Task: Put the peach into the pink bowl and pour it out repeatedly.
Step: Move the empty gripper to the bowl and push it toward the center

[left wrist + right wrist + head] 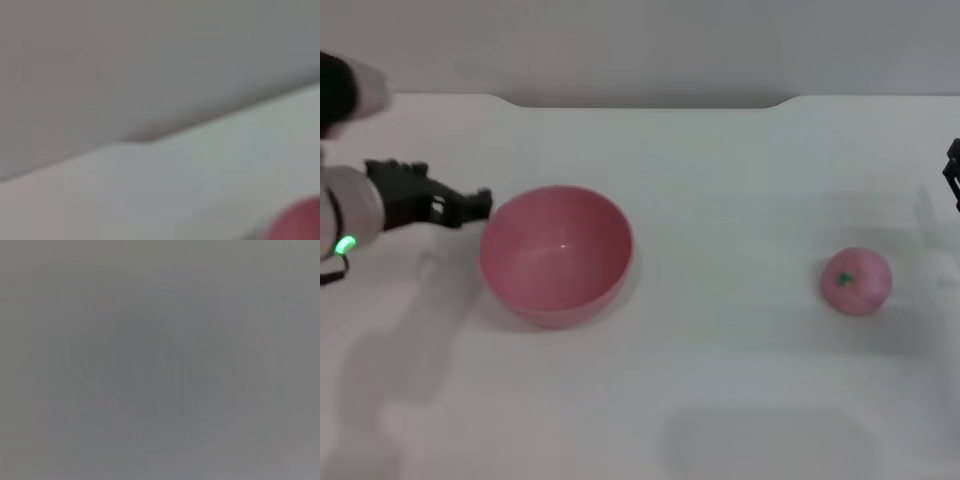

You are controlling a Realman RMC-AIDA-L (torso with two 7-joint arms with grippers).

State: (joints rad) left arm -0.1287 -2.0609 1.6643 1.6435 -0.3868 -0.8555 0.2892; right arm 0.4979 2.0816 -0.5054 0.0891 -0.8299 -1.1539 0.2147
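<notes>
One left gripper (480, 205) reaches slanting down beside the pink bowl (557, 255), grip unclear.

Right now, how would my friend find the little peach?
Start at the white table and its big glossy pink plastic bowl. Look far toward the robot's right: the small round pink toy peach sits alone, with a green leaf mark on top.

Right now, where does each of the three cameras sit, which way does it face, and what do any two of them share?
Head view: from the robot's head, looking down at the white table; the pink bowl sits left, the peach right. The left gripper is by the bowl's rim; the right gripper is at the edge.
Left wrist view: low over the table, facing its far edge; none of the robot shows.
Right wrist view: plain grey only.
Shared: the pink bowl.
</notes>
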